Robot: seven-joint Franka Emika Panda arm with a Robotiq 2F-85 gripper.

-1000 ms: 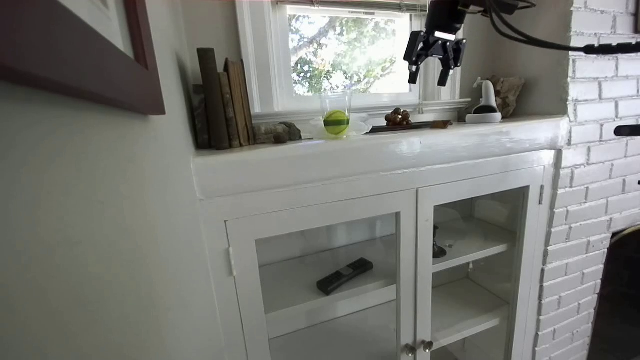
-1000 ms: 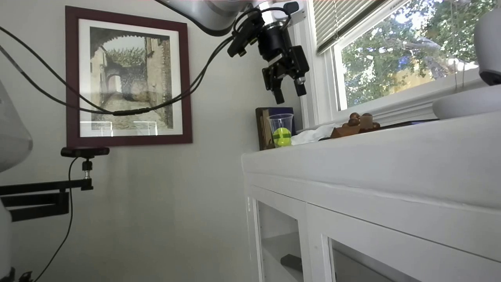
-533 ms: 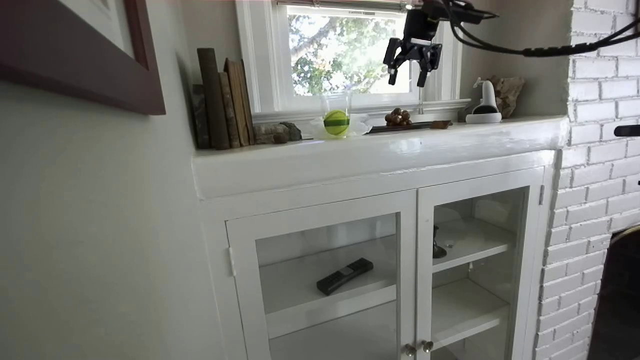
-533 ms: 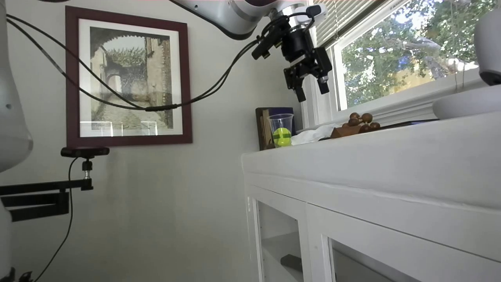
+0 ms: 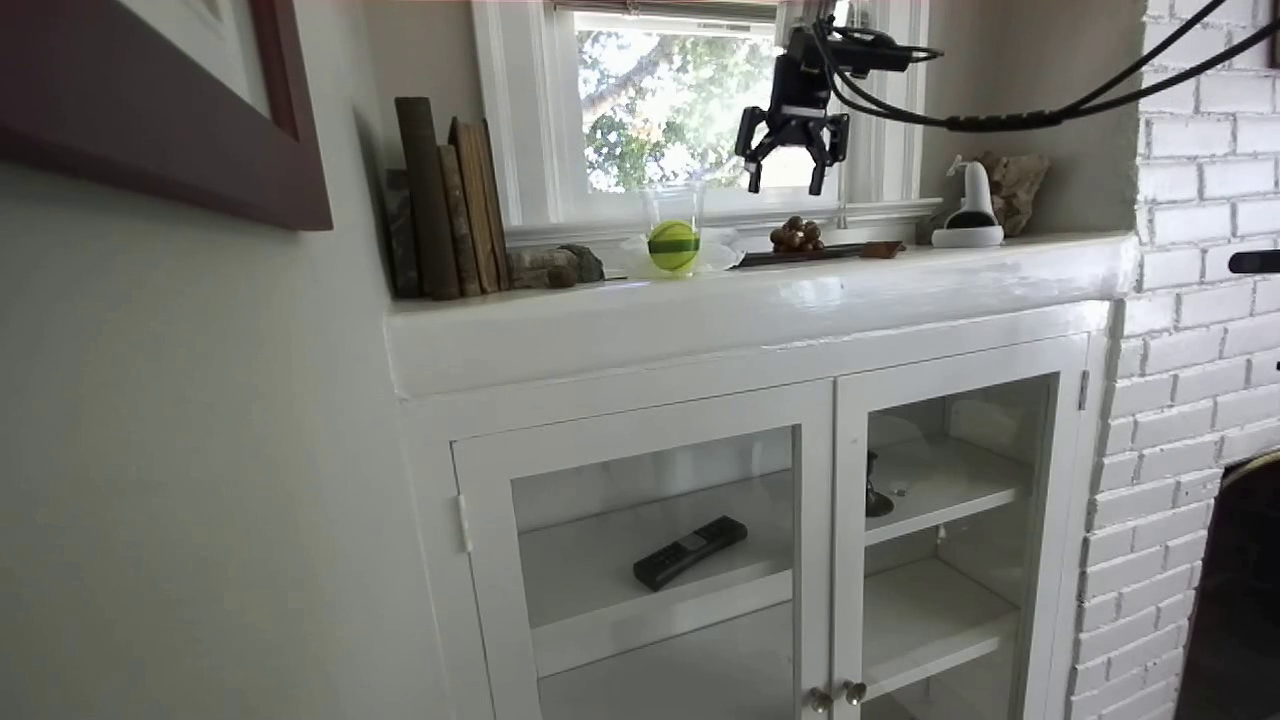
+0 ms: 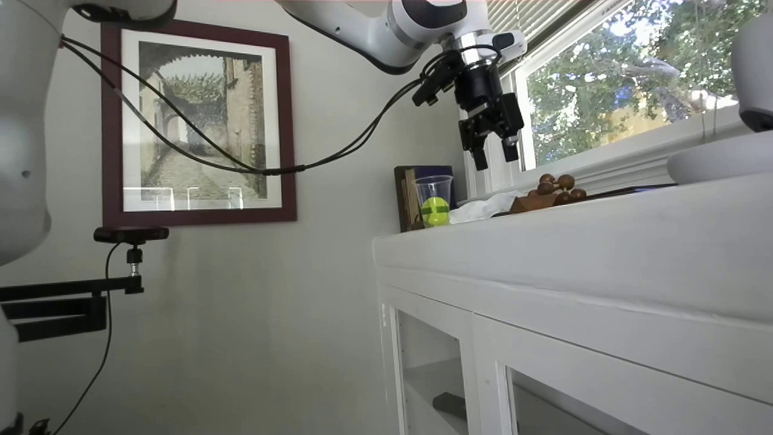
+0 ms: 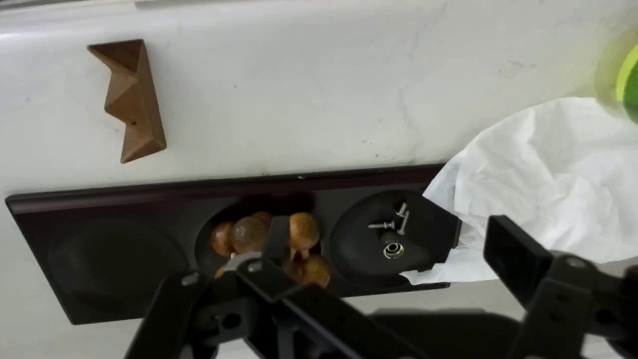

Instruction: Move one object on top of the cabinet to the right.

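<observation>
The white cabinet [image 5: 620,350] has glass doors and a flat top ledge; its front also shows in an exterior view [image 6: 543,260]. My gripper [image 5: 786,188] is open and empty in the air above the ledge, also in an exterior view [image 6: 496,160] and the wrist view [image 7: 391,234]. Below it a dark tray [image 7: 119,269] holds a cluster of brown wooden balls [image 7: 305,232], partly hidden by a finger, and small screws [image 7: 384,225]. A brown zigzag wooden block [image 7: 130,102] lies beside the tray. White crumpled paper [image 7: 543,169] overlaps the tray's end.
A clear cup with a yellow-green ball [image 5: 672,245] stands left of the tray. Old books [image 5: 440,210] and rock pieces [image 5: 540,265] are farther left. A white device [image 5: 968,225] and a rough rock [image 5: 1020,190] stand at right. The window [image 5: 690,110] is behind.
My gripper has moved left in an exterior view and right, closer to the window, in an exterior view. It is slightly lower. It stays open, and the objects have not moved.
</observation>
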